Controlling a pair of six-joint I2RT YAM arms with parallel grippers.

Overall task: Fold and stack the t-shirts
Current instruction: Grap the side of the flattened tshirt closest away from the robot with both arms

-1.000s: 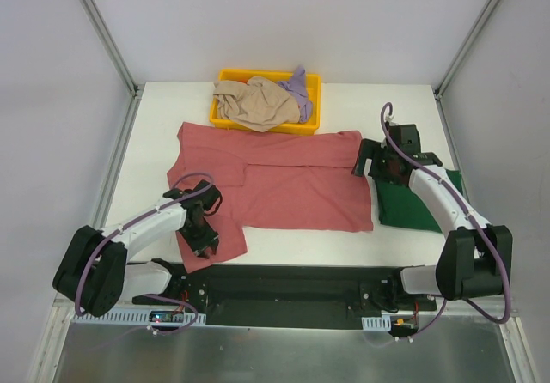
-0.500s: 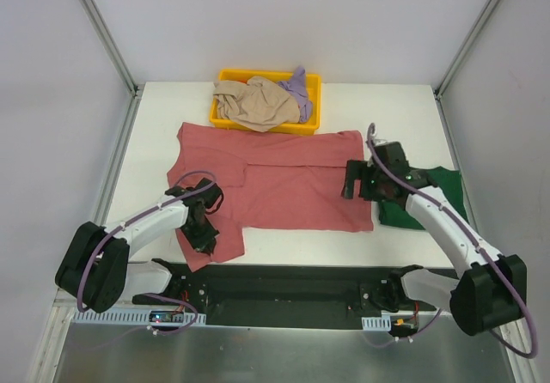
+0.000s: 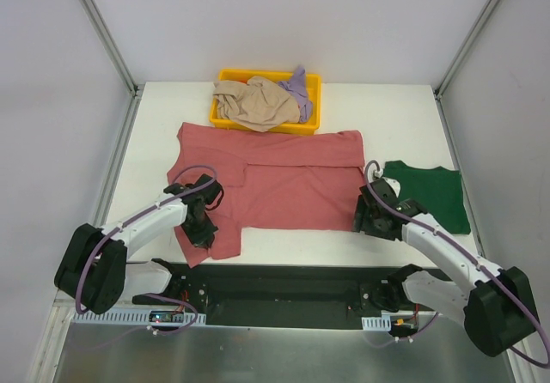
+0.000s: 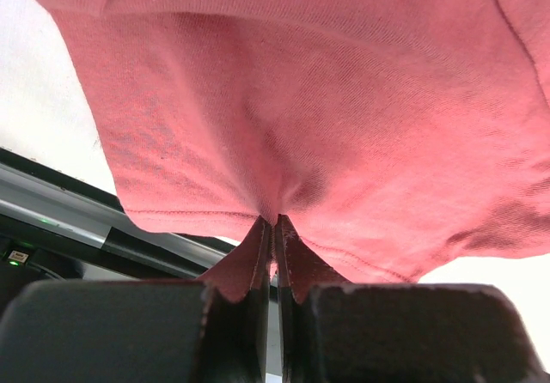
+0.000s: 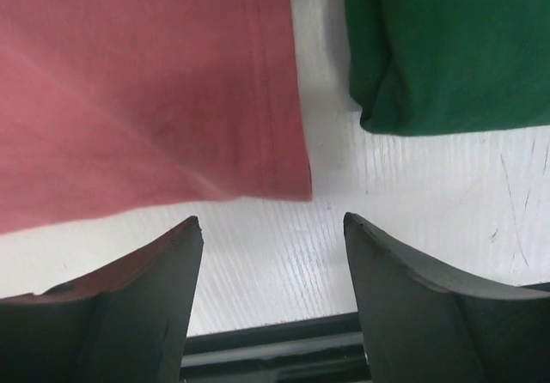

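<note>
We find the left gripper (image 4: 275, 228) clenched tight on a pinch of the rose-red t-shirt (image 3: 284, 177) at its near left hem; the cloth puckers up into the jaws. The right gripper (image 5: 271, 228) has its fingers spread wide, with bare table between them and the shirt's near right corner just ahead.

The dark green t-shirt (image 3: 430, 196) lies folded just right of that corner, a strip of table between the two. The rose-red one lies spread flat mid-table, its far edge just beside the yellow tray (image 3: 222, 118).

Surface: white table (image 3: 146, 134), faintly scratched, with a black rail (image 3: 284, 282) along the near edge.

Room: plain white walls, metal frame posts (image 3: 103, 35) at the far corners.

Our count:
- Four t-shirts: one rose-red, one green, and a beige t-shirt (image 3: 258, 101) and a lavender t-shirt (image 3: 298, 87) crumpled in the tray.
- One tray.
- Two arms.
</note>
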